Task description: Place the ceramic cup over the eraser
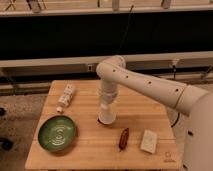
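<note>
The white ceramic cup (106, 118) hangs mouth-down over the wooden table (90, 152), near its middle, with only a thin dark shadow at its base. My gripper (106, 108) points straight down from the white arm and is slightly open on the cup from above. The black eraser is hidden; no black block shows anywhere on the table.
A green plate (57, 133) lies at the front left. A white patterned tube (65, 97) lies at the back left. A reddish-brown elongated object (123, 138) and a flat white pad (149, 140) lie at the front right. A dark wall runs behind the table.
</note>
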`<action>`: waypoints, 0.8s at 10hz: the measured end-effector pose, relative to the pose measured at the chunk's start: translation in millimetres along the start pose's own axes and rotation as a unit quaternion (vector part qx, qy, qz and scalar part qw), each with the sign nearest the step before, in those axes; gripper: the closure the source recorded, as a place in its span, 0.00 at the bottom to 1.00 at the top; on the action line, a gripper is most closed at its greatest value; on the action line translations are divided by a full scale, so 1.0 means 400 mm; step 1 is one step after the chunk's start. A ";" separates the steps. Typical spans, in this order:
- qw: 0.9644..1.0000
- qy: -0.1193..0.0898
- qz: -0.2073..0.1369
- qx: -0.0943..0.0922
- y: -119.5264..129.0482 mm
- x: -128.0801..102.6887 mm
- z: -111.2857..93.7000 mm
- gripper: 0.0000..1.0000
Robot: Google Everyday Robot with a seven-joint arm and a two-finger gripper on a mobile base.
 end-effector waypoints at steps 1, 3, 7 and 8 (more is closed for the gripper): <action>1.000 0.001 0.003 0.000 0.003 0.007 0.008 0.62; 1.000 0.001 0.006 0.003 0.001 0.012 0.016 0.42; 1.000 0.007 0.002 0.004 -0.005 -0.006 0.012 0.20; 1.000 0.009 0.000 0.003 -0.007 -0.010 0.012 0.20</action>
